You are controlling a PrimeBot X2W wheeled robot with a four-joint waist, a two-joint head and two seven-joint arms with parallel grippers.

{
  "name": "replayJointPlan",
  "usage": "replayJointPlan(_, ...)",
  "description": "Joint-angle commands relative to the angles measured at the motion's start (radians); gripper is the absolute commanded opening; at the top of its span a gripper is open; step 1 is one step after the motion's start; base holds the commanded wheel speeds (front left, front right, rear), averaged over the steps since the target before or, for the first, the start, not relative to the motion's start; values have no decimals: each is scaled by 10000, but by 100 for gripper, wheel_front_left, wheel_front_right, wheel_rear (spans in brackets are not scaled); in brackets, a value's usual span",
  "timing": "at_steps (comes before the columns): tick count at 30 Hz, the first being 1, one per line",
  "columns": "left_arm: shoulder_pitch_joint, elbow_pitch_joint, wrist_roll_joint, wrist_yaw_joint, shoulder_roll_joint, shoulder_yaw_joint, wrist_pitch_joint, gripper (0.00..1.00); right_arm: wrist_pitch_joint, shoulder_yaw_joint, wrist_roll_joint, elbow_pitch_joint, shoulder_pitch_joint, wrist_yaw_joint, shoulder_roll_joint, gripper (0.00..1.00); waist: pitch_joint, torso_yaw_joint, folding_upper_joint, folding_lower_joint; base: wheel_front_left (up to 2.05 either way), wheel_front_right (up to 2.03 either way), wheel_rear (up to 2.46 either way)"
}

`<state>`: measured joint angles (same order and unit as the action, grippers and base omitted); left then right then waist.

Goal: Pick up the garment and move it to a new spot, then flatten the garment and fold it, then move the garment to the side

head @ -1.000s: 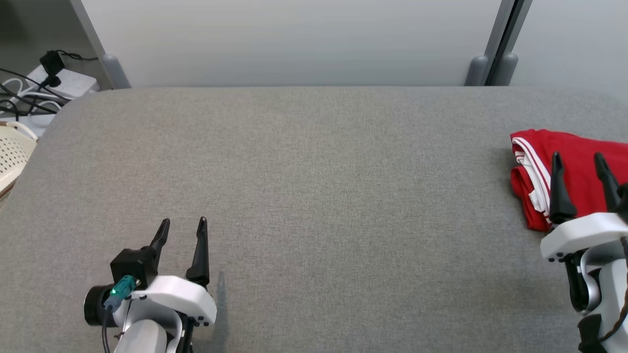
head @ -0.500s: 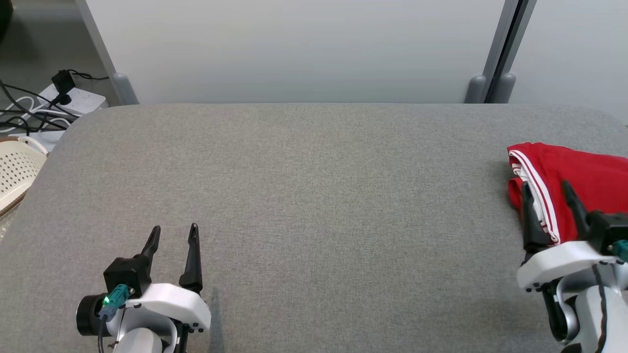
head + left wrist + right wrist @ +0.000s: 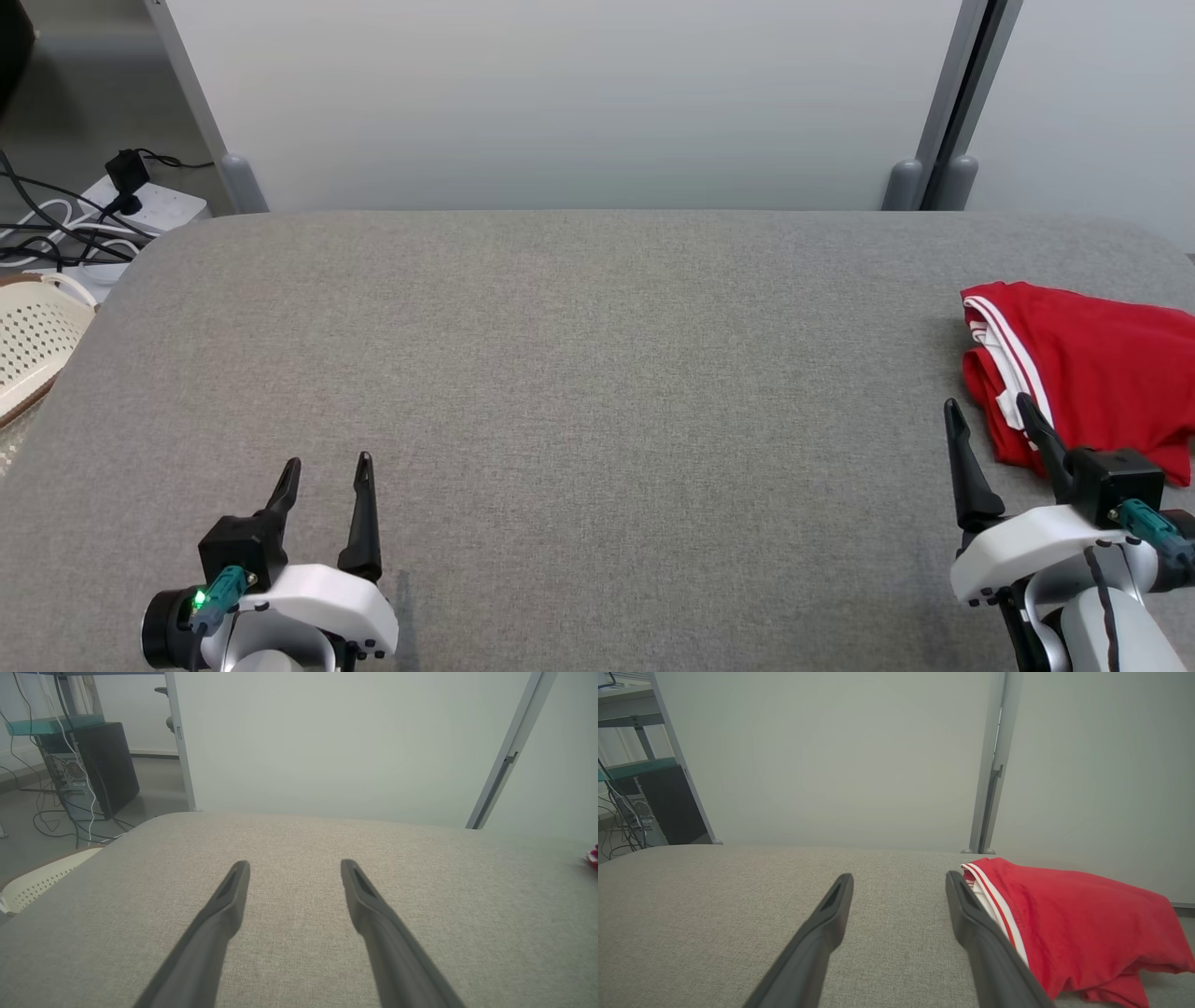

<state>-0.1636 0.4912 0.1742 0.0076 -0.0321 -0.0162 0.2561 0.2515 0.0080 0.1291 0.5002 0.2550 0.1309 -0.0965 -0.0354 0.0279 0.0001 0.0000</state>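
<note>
At your far left, dark and white cables point(image 3: 56, 219) loop around a white power strip point(image 3: 154, 201) on the floor. Just below them you have a cream plastic basket point(image 3: 37, 331) with a rounded rim and a wall of small punched holes. Most of it runs out of the picture, so you cannot tell what it holds.

Next comes the left gripper point(image 3: 328, 460), low over the table point(image 3: 597, 373), its two long dark tapered fingers spread wide with nothing between them. The left wrist view shows the same gripper point(image 3: 294, 863) with only cloth under the gap.

The table is covered in a grey woven fabric with a fine, even weave and rounded corners. Behind it stands a smooth pale panel point(image 3: 579, 93), and to its right a slim grey metal post point(image 3: 948, 103) on rounded feet.

Further right, the right gripper point(image 3: 987, 401) is also spread wide and grips nothing. Its outer finger overlaps the garment's edge in the head view. In the right wrist view that gripper point(image 3: 900, 875) has the striped hem just beside its right-hand finger, and you cannot tell whether they touch.

The garment point(image 3: 1102, 373) lies at the table's far right edge: soft red cloth with white stripes along one hem, loosely folded into a rumpled, lumpy bundle.
</note>
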Motion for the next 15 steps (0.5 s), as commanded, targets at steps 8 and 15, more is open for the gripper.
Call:
replayJointPlan(8,-55,-305,-72,103,-181,348,57,100,103,218,133,-161,62,-2,28,100,-46,-99,-1,0,0,0,0)
replayJointPlan(15,163,-46,34,-41,-2,44,-1,0,0,34,151,54,-41,0,52,0,-4,-134,-1,0,0,0,0)
